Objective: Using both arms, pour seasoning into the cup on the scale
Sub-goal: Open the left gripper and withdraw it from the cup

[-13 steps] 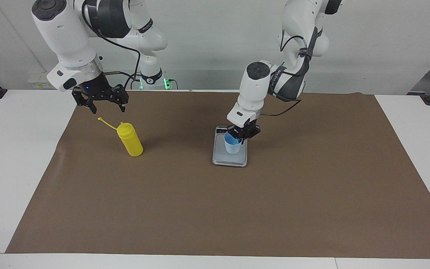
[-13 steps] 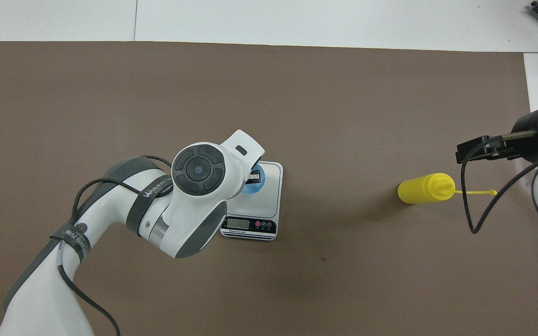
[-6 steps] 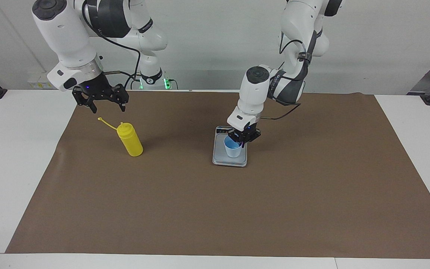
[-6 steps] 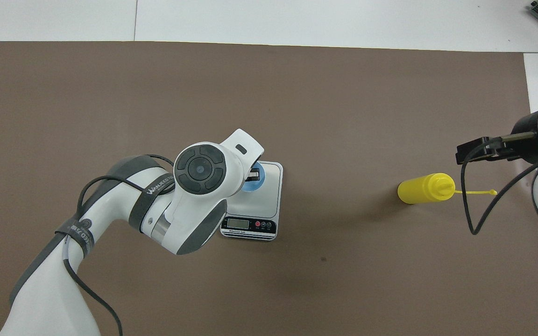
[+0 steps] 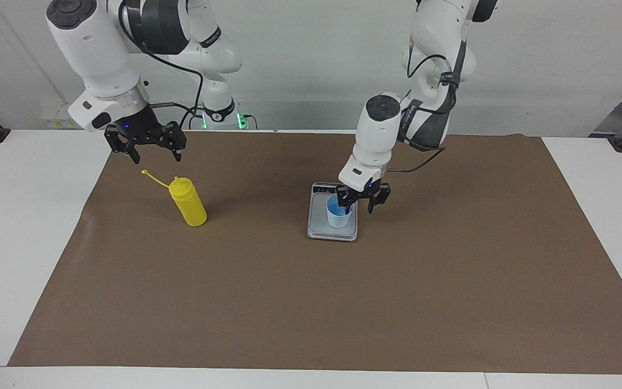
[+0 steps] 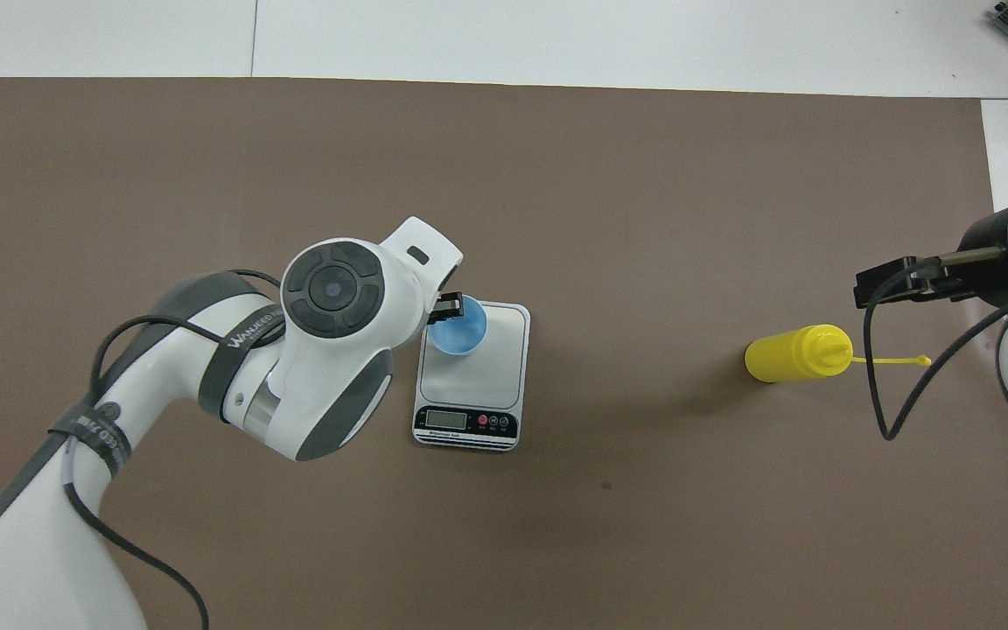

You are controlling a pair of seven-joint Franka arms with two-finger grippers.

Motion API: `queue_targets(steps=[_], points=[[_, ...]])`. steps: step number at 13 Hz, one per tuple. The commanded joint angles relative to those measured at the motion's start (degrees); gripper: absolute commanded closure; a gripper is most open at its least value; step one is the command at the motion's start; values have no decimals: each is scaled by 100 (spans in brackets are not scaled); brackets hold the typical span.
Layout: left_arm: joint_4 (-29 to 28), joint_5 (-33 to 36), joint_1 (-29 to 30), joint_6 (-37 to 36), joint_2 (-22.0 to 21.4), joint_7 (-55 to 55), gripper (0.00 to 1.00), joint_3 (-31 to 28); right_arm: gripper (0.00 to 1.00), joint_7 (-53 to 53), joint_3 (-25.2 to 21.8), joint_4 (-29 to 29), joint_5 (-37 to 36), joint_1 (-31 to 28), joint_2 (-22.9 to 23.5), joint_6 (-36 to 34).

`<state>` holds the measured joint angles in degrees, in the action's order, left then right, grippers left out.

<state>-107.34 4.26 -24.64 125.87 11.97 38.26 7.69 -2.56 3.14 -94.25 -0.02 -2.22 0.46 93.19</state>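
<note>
The light-blue cup [image 5: 339,214] [image 6: 458,325] stands upright on the silver-grey scale [image 5: 322,229] [image 6: 504,367], near the middle of the brown mat. My left gripper [image 5: 363,204] is open and hangs low beside the cup, toward the left arm's end, with one fingertip [image 6: 449,306] close to the rim. Nothing is in its grip. The yellow seasoning bottle [image 5: 188,203] [image 6: 794,353] stands toward the right arm's end, its cap strap [image 5: 153,177] sticking out. My right gripper [image 5: 155,155] [image 6: 871,287] waits open in the air above the bottle's nozzle, holding nothing.
The scale's dark display strip [image 6: 466,422] faces the robots. The brown mat [image 5: 343,302] covers most of the white table [image 5: 19,227]. The right arm's cable [image 6: 885,385] loops down beside the bottle's strap.
The left gripper has opened, let go of the cup's rim and shifted off toward the left arm's end. The cup stays on the scale. The right arm has not moved.
</note>
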Motion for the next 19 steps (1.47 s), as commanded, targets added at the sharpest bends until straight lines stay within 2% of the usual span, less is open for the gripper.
queue_targets(steps=[1,7,9,11,14,15,17,19], points=[[3,181,467,-474,-493,-273,0,31,0,-384,20,-164,81,-164,-134,76],[12,-99,1592,-1265,-1160,-2187,0,48,0,-2271,20,-401,134,-823,-169,252],[12,-407,2023,-1608,-1398,-3110,0,13,0,-3578,2,-637,763,-1217,-178,584],[73,-487,2418,-1924,-1539,-3683,0,-4,0,-4355,2,-1094,951,-1552,-265,848],[739,-531,2727,-2671,-1487,-3835,0,-5,0,-5830,-7,-1761,1669,-2140,-292,1287],[976,-601,2745,-2864,-1452,-3835,0,-5,0,-6400,-15,-2042,2142,-2334,-292,1498],[1206,-549,2859,-3041,-1390,-3852,0,-5,0,-7377,-15,-2544,2628,-2607,-231,1640],[1671,-540,2930,-3357,-1180,-4001,0,-5,0,-8404,-24,-3053,3094,-2705,-222,1947]])
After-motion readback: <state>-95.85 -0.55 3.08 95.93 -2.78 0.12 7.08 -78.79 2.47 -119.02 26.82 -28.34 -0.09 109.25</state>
